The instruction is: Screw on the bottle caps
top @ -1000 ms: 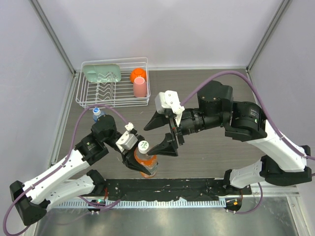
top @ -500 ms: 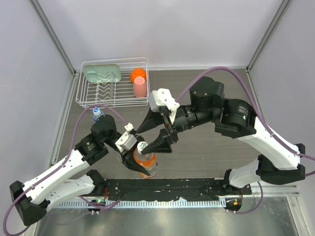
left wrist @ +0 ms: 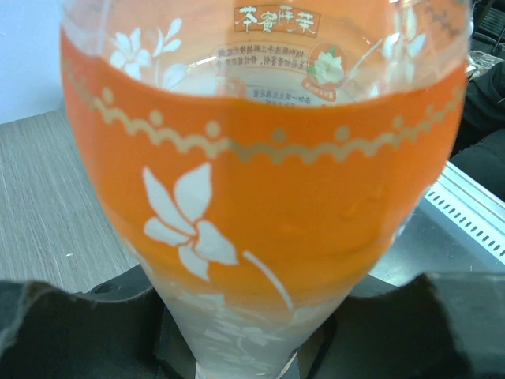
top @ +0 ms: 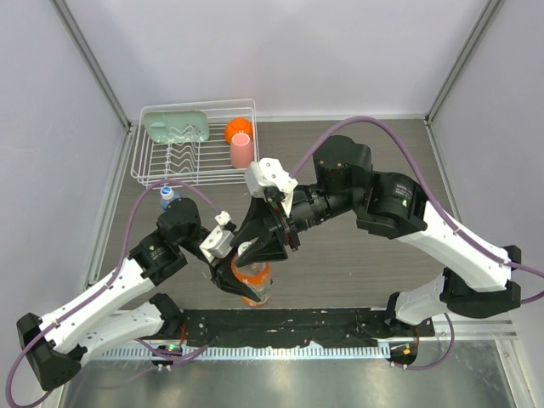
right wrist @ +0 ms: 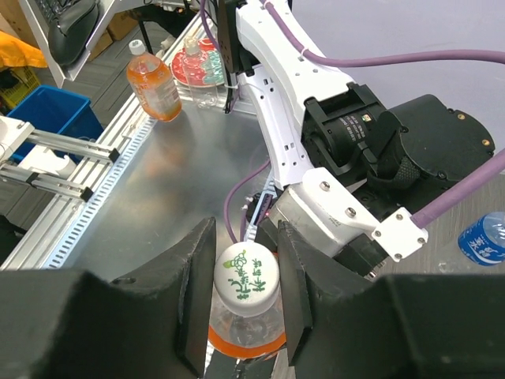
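Observation:
The orange-drink bottle (top: 253, 282) is held up in the air above the table's front edge, and my left gripper (top: 231, 274) is shut on its lower body. In the left wrist view the bottle (left wrist: 260, 197) fills the frame between the dark fingers (left wrist: 71, 332). My right gripper (top: 256, 246) reaches in from the side at the bottle's neck. Its two jaws press both sides of the white bottle cap (right wrist: 246, 276) with green print, which sits on the bottle's mouth (right wrist: 237, 343). The blue-label bottle (top: 167, 197) stands by the rack's front left corner, apart from both grippers.
A white wire dish rack (top: 195, 170) at the back left holds a green pad (top: 176, 127), an orange cup (top: 239, 129) and a pink cup (top: 241, 151). A black mat (top: 289, 324) runs along the near edge. The left wrist's purple cable (top: 200, 194) loops close to the right gripper.
My right arm moved slightly left over the orange bottle, and its jaws went from wide open to shut on the cap. The left gripper and the bottle stayed put.

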### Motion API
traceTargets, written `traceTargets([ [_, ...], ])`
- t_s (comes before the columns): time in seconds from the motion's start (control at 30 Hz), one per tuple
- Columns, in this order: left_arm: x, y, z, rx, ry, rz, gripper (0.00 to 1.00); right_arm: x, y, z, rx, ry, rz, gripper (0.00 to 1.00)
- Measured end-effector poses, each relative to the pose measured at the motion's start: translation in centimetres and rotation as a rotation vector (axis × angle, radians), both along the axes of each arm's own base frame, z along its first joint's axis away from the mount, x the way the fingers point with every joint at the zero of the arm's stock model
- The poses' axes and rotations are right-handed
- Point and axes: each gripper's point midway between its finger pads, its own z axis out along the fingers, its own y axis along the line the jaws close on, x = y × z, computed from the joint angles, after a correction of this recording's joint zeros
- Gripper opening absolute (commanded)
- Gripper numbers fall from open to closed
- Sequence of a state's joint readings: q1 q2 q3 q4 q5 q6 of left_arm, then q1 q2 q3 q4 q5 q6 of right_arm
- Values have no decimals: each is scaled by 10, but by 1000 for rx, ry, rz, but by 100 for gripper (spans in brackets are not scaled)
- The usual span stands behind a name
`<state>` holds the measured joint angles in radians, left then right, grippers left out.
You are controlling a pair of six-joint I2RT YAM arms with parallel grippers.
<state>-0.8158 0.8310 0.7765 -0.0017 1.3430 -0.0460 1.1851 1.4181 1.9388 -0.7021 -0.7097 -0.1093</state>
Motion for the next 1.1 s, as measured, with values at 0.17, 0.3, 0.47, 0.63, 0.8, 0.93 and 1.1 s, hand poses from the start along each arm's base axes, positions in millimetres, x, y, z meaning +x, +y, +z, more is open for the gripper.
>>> traceTargets([
  [0.17,3,-2,0,2,1,20,23,3,-2,0,9,5,-9,34],
  [0.3,5,-3,0,2,0,36,23,4,-4,0,18,5,-15,34],
  [0.47,8,-5,0,2,0,54,23,6,-6,0,27,4,-29,23],
  [0.63,14,-8,2,-6,-8,95,24,12,-5,1,29,13,-61,20],
  [0.8,27,-14,5,-14,-13,181,26,23,-5,2,29,12,-132,15],
  [0.93,43,-19,5,-18,-18,273,27,38,-6,1,26,7,-227,12],
  [1.1,64,-24,2,-8,-15,393,28,59,-9,-4,21,0,-357,9],
])
